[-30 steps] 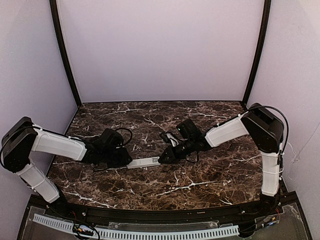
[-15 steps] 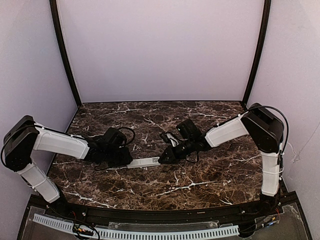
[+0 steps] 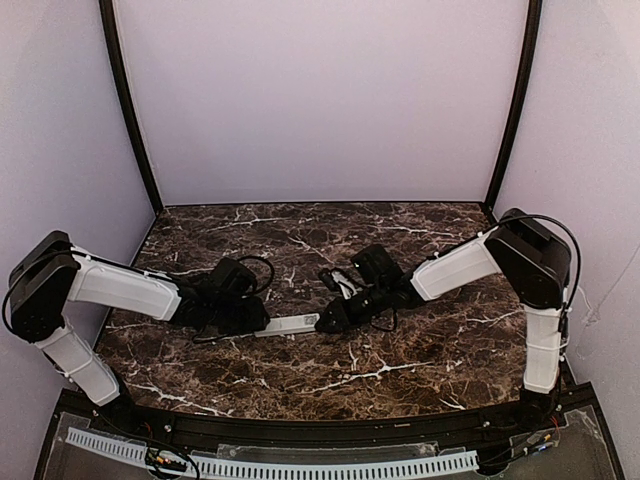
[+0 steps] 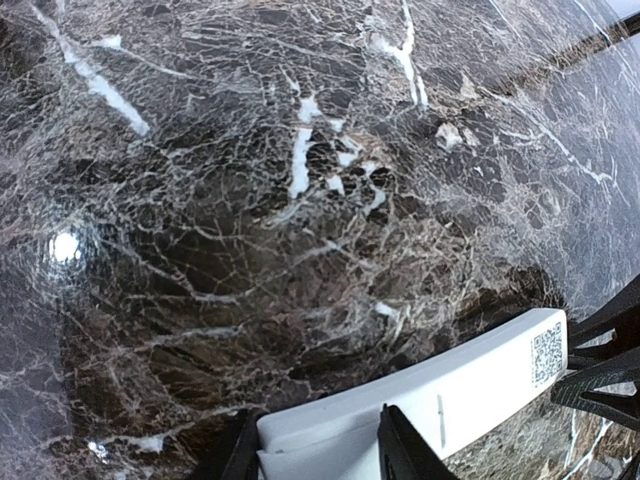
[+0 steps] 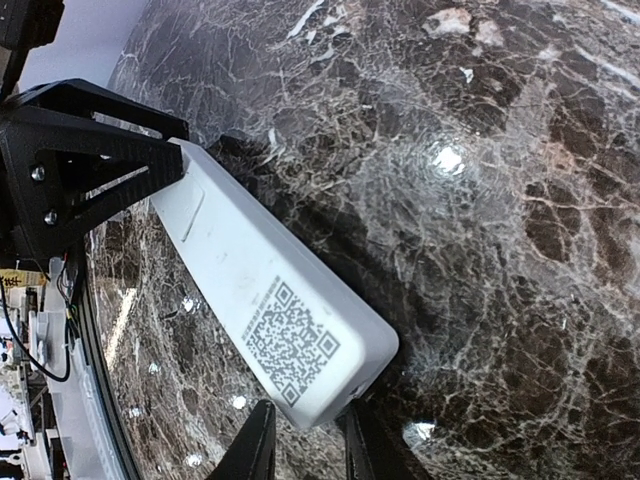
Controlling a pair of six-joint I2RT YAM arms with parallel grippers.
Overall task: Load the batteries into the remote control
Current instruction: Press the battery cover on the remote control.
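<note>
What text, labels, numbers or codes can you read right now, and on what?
Remote: a QR code printed near one end; no words or numbers can be read beside it.
Elsewhere: no readable words, brands or numbers in any view.

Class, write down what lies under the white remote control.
Only the dark marble tabletop shows beneath the remote control. Its underside is covered, so any battery slot there cannot be seen.
</note>
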